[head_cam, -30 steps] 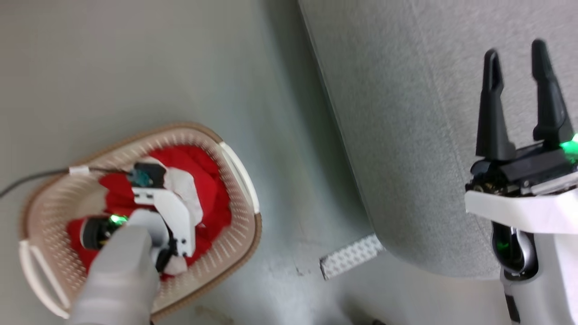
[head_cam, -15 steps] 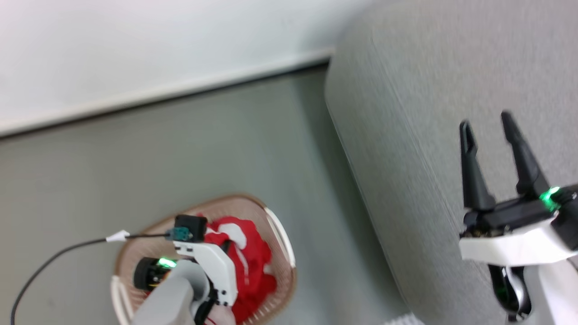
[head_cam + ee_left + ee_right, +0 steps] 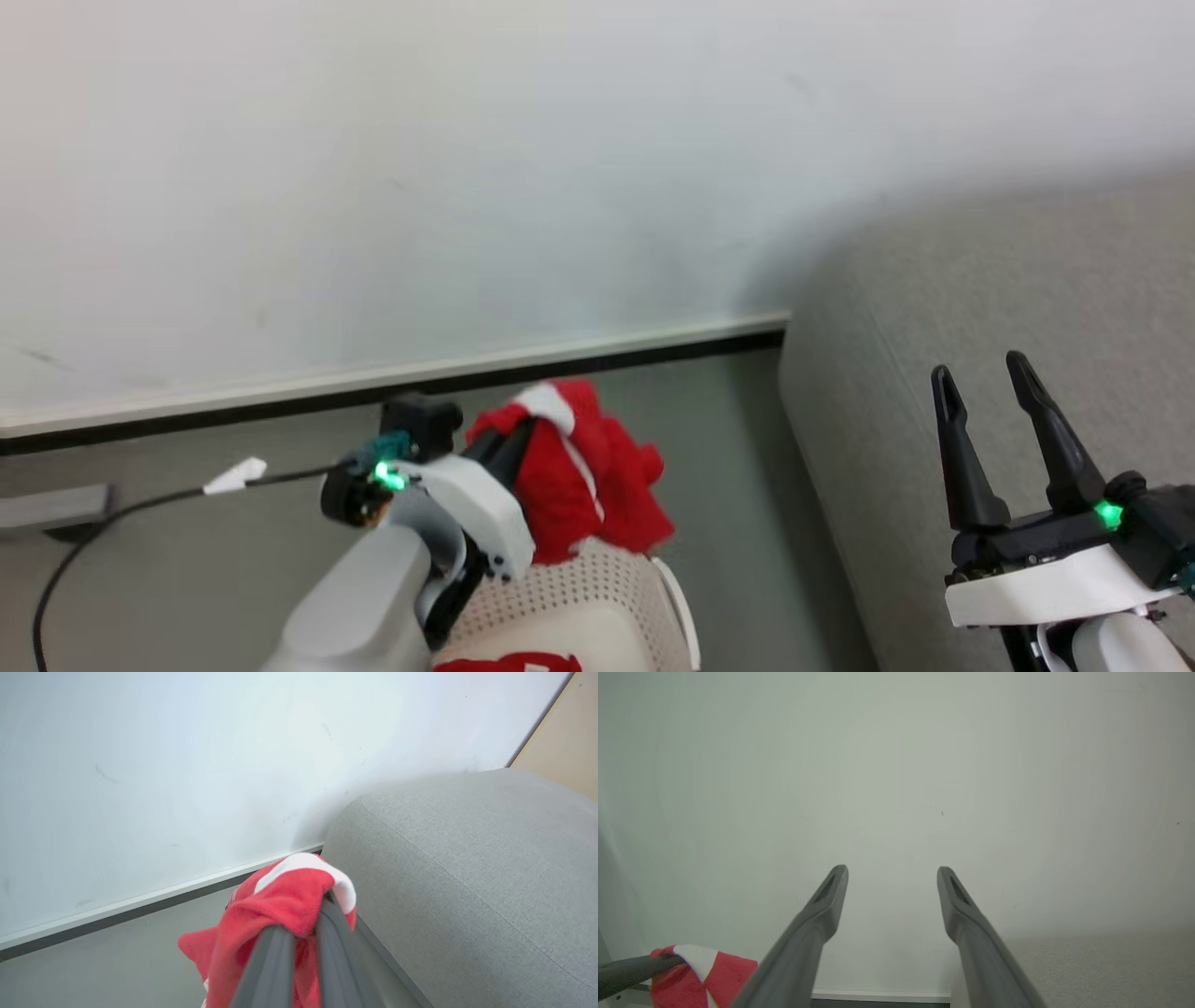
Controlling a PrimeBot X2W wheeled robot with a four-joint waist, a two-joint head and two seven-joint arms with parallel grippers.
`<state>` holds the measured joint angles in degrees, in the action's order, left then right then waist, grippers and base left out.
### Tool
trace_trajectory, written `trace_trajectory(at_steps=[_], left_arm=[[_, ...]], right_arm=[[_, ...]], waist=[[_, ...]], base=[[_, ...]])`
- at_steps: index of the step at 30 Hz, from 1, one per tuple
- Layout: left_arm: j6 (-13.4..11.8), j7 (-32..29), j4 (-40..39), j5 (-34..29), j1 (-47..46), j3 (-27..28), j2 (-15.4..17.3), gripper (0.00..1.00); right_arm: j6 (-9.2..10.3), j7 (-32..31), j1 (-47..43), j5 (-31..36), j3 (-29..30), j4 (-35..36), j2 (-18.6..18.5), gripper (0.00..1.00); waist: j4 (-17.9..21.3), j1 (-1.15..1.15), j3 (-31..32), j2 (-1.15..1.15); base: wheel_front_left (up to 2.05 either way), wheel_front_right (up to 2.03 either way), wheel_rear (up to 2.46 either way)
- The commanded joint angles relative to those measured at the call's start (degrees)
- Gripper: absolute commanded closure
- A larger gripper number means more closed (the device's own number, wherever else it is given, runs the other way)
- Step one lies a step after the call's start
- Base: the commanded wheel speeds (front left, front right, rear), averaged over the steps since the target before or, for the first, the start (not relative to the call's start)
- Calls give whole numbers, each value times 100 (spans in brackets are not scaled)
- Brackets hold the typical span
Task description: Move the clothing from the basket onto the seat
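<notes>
My left gripper (image 3: pixel 527 431) is shut on a red garment with a white stripe (image 3: pixel 579 481), which hangs above the cream perforated basket (image 3: pixel 579 597). More red clothing (image 3: pixel 509 664) lies inside the basket at the bottom edge. The left wrist view shows the garment (image 3: pixel 275 905) bunched over the closed gripper (image 3: pixel 303 921), with the grey seat (image 3: pixel 467 868) to its right. My right gripper (image 3: pixel 980 373) stands open over the seat (image 3: pixel 934 308) with nothing in it. In the right wrist view the right gripper (image 3: pixel 892 872) faces the wall, and the garment (image 3: pixel 700 970) shows at lower left.
A white wall (image 3: pixel 560 168) with a pale skirting board (image 3: pixel 420 369) runs behind. Grey floor (image 3: pixel 187 551) lies left of the basket. A black cable (image 3: pixel 121 518) with a white tag trails across it. A flat grey object (image 3: pixel 51 509) sits at the far left.
My left gripper has risen out of the basket with the red garment. The head camera has tilted up, bringing the wall into view. The right gripper stays open.
</notes>
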<state>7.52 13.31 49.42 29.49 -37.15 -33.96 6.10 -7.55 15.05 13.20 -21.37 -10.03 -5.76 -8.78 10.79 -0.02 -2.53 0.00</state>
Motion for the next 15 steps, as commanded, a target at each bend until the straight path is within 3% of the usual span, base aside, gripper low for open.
trace_trajectory(at_steps=[1,15], left_arm=[[-12,56,-257,38,-100,41,125,100],[-543,-598,-2550,74,-336,304,737,100]], right_arm=[[12,18,-107,-25,-18,-62,-32,0],[12,18,-295,-86,-477,-268,-18,0]], waist=[[-302,2,300,0],[-311,2,470,0]], base=[[0,0,0],[0,0,0]])
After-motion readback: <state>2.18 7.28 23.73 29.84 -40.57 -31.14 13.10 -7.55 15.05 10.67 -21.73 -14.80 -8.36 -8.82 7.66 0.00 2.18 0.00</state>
